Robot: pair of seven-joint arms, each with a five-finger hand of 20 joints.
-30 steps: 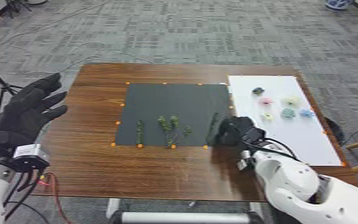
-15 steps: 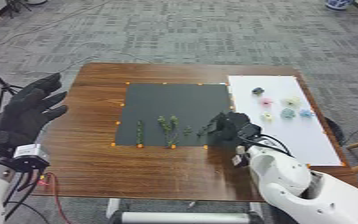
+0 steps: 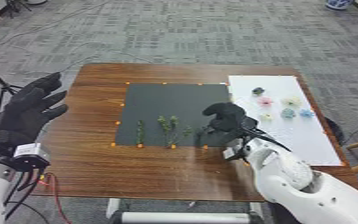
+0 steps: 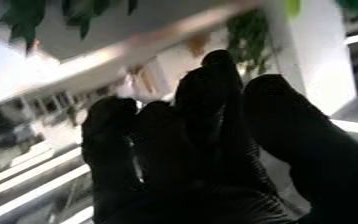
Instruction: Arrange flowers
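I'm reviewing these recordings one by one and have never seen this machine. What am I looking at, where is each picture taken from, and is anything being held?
This is a two-armed robot with black-gloved hands at a brown table. The head view looks forward and down from its head; the right wrist view looks along the right hand from its own wrist.

Green stems lie on a dark sheet. Small flower heads, including pink, cream and blue ones, lie on a white sheet to its right.

The left hand is open and empty, beside the table. The right is over the dark sheet's right edge; whether it holds anything, I cannot tell.
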